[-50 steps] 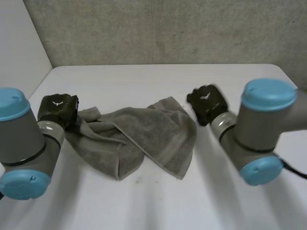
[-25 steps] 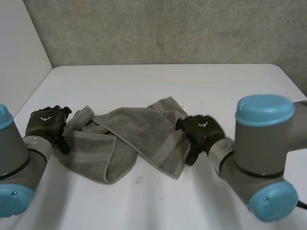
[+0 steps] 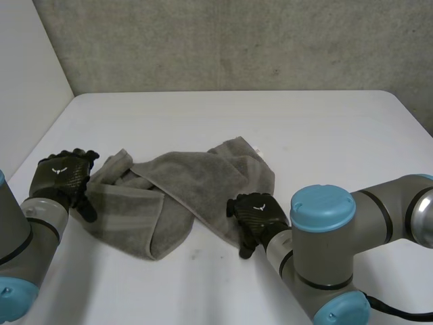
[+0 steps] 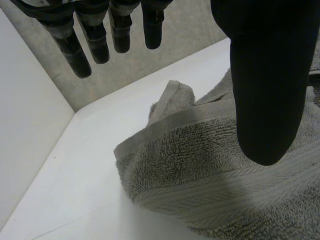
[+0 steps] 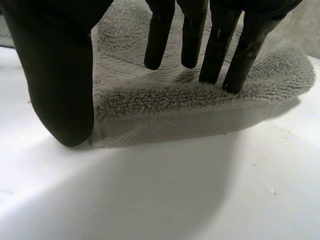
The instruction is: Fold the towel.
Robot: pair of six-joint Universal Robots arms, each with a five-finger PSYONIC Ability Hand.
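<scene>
Towel look: a grey terry towel (image 3: pixel 183 196) is seen rumpled and doubled over on itself, with a flat woven band along its hem and a rounded fold at its near edge
Towel place: it is laid on the white desk (image 3: pixel 325 128), towards the near middle, between the two hands
Towel axis: the long axis is set across the desk from left to right, the right end lying a little farther back; one layer is crossed over the rest on a slant
Left hand: the left hand (image 3: pixel 62 177) is placed at the towel's left end; its fingers (image 4: pixel 95 35) are held straight above the hem, well apart from the thumb, and nothing is grasped
Right hand: the right hand (image 3: pixel 256 215) is placed at the near right corner; its straight fingers (image 5: pixel 215 45) are rested with their tips on the pile by the hem, the thumb is held just beside the corner, and nothing is gripped
</scene>
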